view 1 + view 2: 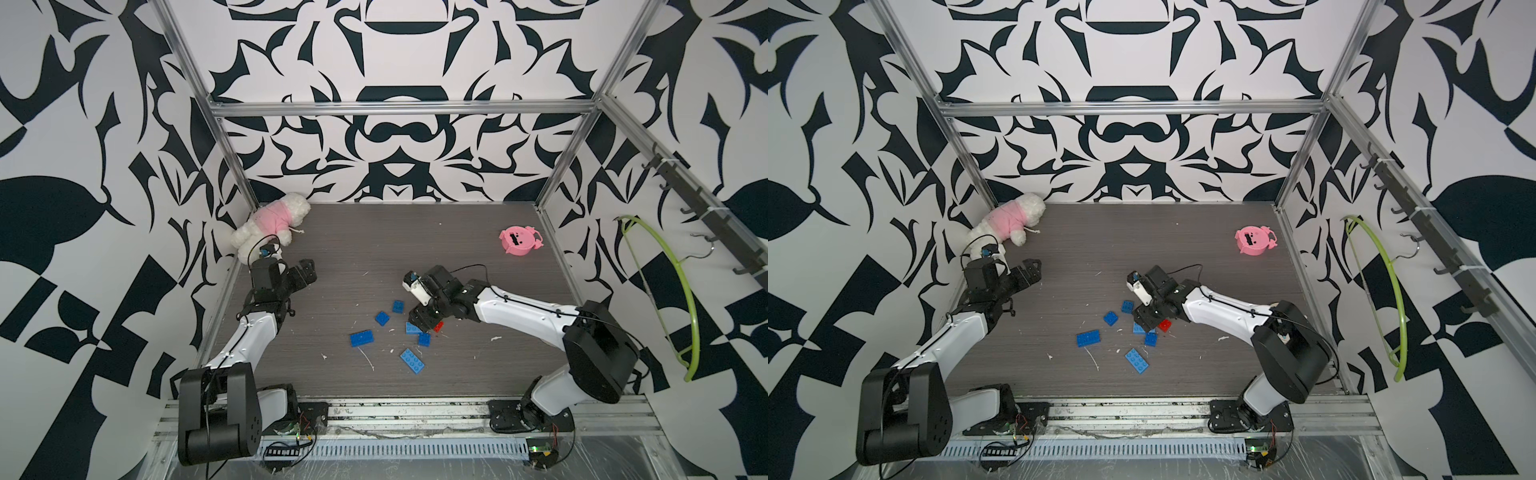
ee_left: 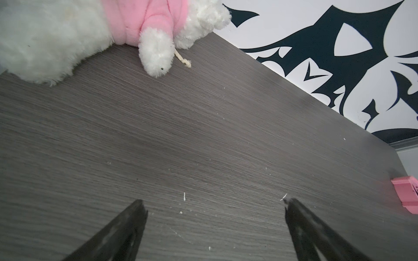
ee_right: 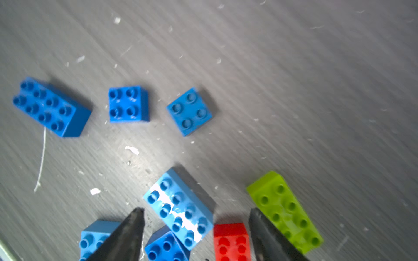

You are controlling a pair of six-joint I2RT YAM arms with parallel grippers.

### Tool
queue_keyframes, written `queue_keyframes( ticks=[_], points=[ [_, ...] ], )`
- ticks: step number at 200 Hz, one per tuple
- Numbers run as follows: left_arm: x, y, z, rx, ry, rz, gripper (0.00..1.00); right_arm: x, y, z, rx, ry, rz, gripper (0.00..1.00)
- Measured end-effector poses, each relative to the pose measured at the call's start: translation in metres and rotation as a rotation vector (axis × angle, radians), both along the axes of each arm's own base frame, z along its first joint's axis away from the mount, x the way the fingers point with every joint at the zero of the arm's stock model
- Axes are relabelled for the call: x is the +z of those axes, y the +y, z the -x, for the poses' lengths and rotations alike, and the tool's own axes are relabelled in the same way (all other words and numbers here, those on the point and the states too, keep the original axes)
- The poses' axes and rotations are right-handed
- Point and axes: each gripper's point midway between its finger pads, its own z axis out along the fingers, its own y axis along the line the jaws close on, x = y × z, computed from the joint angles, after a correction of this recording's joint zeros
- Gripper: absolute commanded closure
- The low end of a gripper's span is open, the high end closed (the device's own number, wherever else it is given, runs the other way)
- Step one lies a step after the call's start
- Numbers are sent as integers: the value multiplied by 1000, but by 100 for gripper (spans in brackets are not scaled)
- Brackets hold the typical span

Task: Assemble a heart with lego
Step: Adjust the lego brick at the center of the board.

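Note:
The lego lies as loose bricks on the dark table (image 1: pixel 478 249); no heart is in view. In the right wrist view my right gripper (image 3: pixel 196 212) hangs low over the cluster. Its jaws are apart around a pale blue 2x4 brick (image 3: pixel 181 209), a blue 2x2 (image 3: pixel 166 246) and the red 2x2 (image 3: pixel 231 241), with no visible contact. The lime green 2x4 (image 3: pixel 285 212) lies just outside one finger. Other blue bricks (image 1: pixel 362 338) (image 1: pixel 412 361) (image 1: pixel 382 318) lie scattered nearby. My left gripper (image 1: pixel 306 269) is open and empty at the back left.
A white plush toy in pink (image 1: pixel 272 226) lies in the back left corner, close to the left gripper. A pink round toy (image 1: pixel 519 241) sits at the back right. A green hoop hanger (image 1: pixel 681 291) hangs on the right wall. White scraps dot the table.

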Motion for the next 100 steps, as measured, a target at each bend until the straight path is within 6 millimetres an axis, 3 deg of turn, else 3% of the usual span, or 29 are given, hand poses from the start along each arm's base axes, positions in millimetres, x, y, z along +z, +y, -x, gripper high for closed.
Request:
queue_keyframes(
  ticks=[71, 100],
  points=[
    [-3, -1, 14, 7, -15, 7, 1, -22, 46, -37, 112, 16, 56, 27],
    [-3, -1, 13, 8, -18, 9, 1, -38, 54, -41, 166, 36, 87, 29]
  ],
)
